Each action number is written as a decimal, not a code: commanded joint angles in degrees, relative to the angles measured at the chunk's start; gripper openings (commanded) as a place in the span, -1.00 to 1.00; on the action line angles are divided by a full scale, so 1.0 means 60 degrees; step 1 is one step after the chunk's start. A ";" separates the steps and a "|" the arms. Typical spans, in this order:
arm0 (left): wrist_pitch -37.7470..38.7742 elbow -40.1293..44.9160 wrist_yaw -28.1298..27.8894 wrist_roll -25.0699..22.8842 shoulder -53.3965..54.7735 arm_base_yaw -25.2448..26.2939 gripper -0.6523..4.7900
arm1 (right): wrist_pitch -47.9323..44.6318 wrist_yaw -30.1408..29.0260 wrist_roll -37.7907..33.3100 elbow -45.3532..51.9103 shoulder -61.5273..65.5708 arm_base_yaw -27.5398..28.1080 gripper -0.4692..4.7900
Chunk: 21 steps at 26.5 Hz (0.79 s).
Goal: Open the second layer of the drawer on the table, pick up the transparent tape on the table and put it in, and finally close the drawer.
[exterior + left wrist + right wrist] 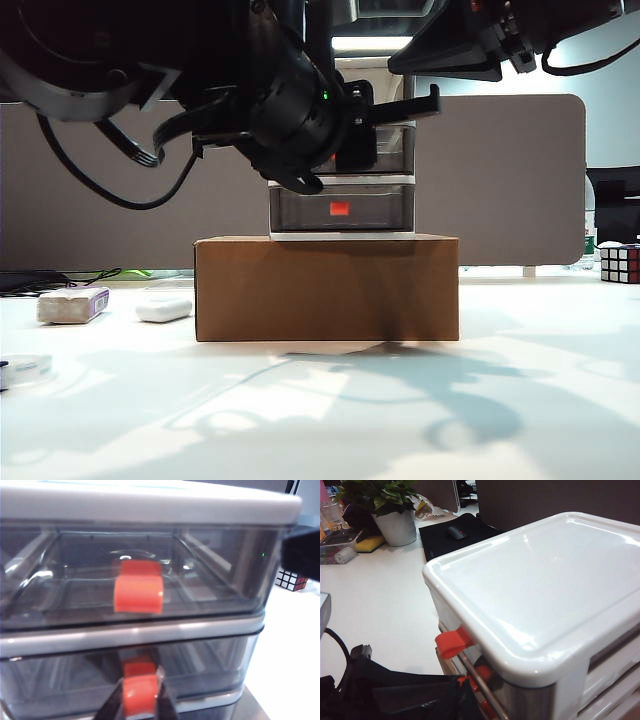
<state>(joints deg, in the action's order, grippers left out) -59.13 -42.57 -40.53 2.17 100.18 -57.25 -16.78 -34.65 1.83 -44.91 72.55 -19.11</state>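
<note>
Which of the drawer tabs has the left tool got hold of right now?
The middle tier's red-orange tab: the left tool has a finger on each side of it. The top tab hangs free above, and the bottom tab is untouched.

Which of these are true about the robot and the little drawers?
1. The drawer stands on a brown box. True.
2. The transparent tape is inside it. False: it lies on the table, far left.
3. The left end effector grips the middle tier's red tab. True.
4. The middle tier is pulled wide open. False: it looks shut.
5. The right end effector holds the puzzle cube. False: the cube rests on the table; that end effector hangs high by the drawer's top, jaws unclear.
</note>
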 commanded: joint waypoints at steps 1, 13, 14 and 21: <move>-0.0044 -0.0036 0.0149 0.0000 0.0000 -0.0011 -0.60 | -0.0200 -0.0466 0.0022 -0.0058 0.0109 0.0004 -0.84; -0.0018 -0.0033 0.0117 0.0025 -0.0007 -0.0098 -0.78 | -0.0754 0.0288 -0.0055 -0.0321 0.0863 0.0000 -0.84; -0.0018 -0.0029 0.0113 0.0022 -0.0007 -0.0102 -0.78 | -0.0747 0.0295 -0.0058 -0.0393 0.0918 0.0000 -0.84; 0.0062 -0.0007 -0.0419 -0.0044 -0.0033 -0.0514 -0.78 | -0.0754 0.0470 -0.0157 -0.0681 0.1213 -0.0004 -0.84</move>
<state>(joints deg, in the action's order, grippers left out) -59.11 -42.54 -41.56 2.33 100.16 -59.66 -20.10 -32.95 1.10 -48.42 79.61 -19.18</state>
